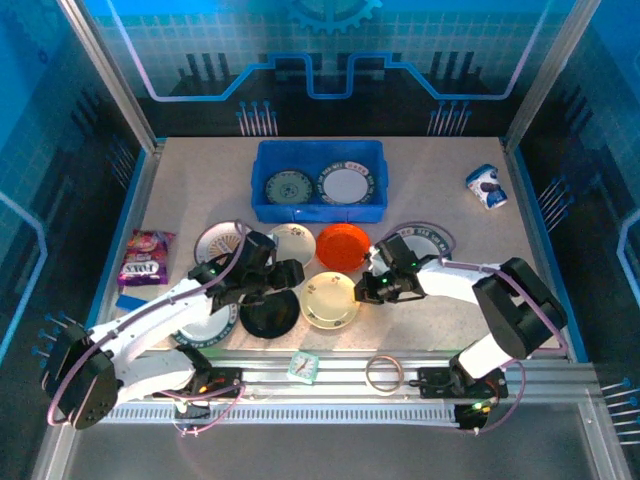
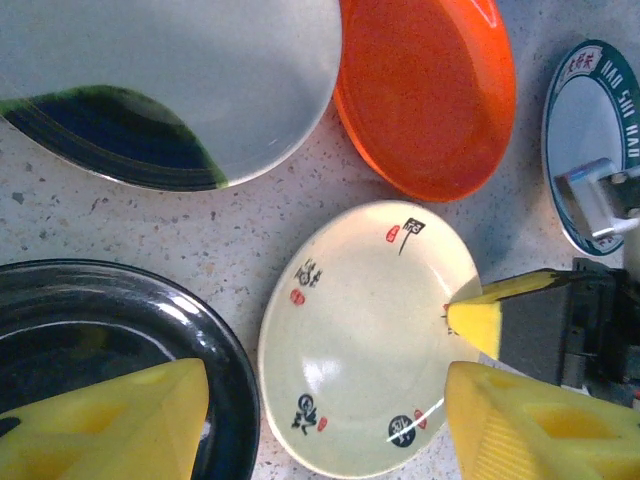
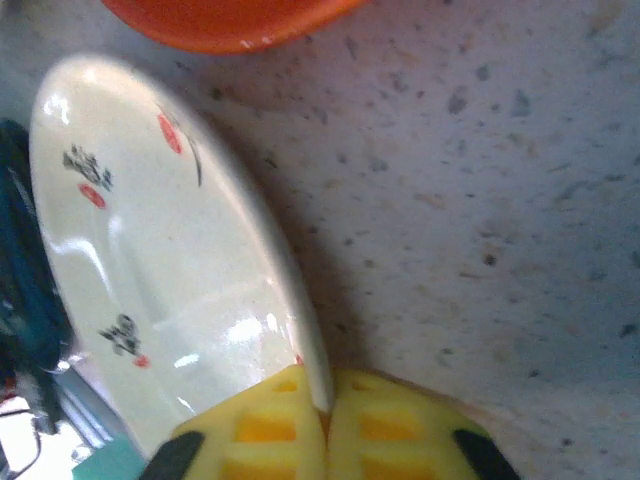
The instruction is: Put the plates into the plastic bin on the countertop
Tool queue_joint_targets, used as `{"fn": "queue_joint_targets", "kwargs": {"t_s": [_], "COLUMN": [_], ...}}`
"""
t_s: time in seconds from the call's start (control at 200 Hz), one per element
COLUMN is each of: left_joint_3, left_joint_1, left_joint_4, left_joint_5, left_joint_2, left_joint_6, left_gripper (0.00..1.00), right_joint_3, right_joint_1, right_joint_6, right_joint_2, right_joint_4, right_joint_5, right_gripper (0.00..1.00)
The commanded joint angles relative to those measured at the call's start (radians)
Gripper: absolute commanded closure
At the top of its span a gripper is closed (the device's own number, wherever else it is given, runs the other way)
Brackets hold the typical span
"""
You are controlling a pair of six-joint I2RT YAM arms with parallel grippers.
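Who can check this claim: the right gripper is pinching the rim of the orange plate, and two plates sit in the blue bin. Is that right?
No. The right wrist view shows the right gripper pinching the rim of the cream plate, not the orange plate beside it. Two plates do sit in the blue bin.

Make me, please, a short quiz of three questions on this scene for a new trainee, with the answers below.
1. True or false: the right gripper is shut on the rim of the cream plate.
2. How many plates can be seen inside the blue plastic bin? A) one B) two C) four
3. Fill in: the plate lying between the cream plate and the bin is ____ in colour.

Key
1. True.
2. B: a green-patterned plate and a white dark-rimmed plate.
3. Orange-red: it is the orange-red plate.
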Motion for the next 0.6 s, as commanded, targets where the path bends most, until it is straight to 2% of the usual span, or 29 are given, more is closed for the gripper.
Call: {"fn": "queue_joint_targets", "kwargs": {"t_s": [0.0, 0.195, 0.305, 0.465, 0.595], "left_joint_3": [0.017, 0.047, 0.056, 0.072, 0.098], "left_joint_1": [-0.006, -0.005, -0.004, -0.004, -0.004], "left_joint_4": [0.015, 0.022, 0.052, 0.123, 0.162], "left_joint_5": [-0.018, -0.014, 0.012, 0.081, 0.126], "left_joint_2": [0.031, 0.059, 0.078, 0.109, 0.125], "left_joint_6": [0.021, 0.048, 0.06, 0.059, 0.058], "left_gripper": [0.35, 0.35, 0.35, 0.39, 0.48], "right_joint_3": [-0.004, 0.022, 0.041, 0.082, 0.125], "right_joint_1": [0.008, -0.023, -0.054, -0.08, -0.086], "right_joint_6": [-0.03, -0.059, -0.058, -0.027, -0.011], "right_joint_2": [-0.074, -0.258, -0.344, -0.386, -0.376], "right_joint_4": [-0.052, -0.214, -0.257, -0.24, -0.218], "right_joint_5": [0.023, 0.044, -0.002, -0.117, -0.16], "right_gripper": [1.0, 1.0, 1.0, 1.0, 1.0]}}
